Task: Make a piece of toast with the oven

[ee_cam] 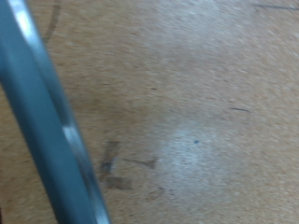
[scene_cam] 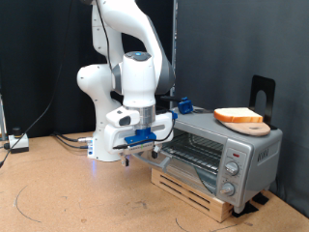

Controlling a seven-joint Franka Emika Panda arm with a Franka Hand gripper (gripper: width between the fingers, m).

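The silver-grey oven [scene_cam: 247, 155] stands on a wooden pallet at the exterior view's right. Its glass door hangs open towards the left, and the wire rack [scene_cam: 196, 148] shows inside. The piece of toast [scene_cam: 236, 115] lies on a round wooden board [scene_cam: 251, 127] on top of the oven. My gripper [scene_cam: 138, 142], with dark fingers, is at the outer edge of the open door, by its handle. The wrist view shows only a grey-blue bar [ee_cam: 47, 121] running slantwise over the brown tabletop, which is probably the door handle. No fingers show there.
A small blue object [scene_cam: 182, 104] sits on the oven's top left corner. A black stand [scene_cam: 263, 97] rises behind the board. The knobs [scene_cam: 231, 168] are on the oven's right panel. Cables [scene_cam: 58, 141] run along the brown table [scene_cam: 68, 193] at the left.
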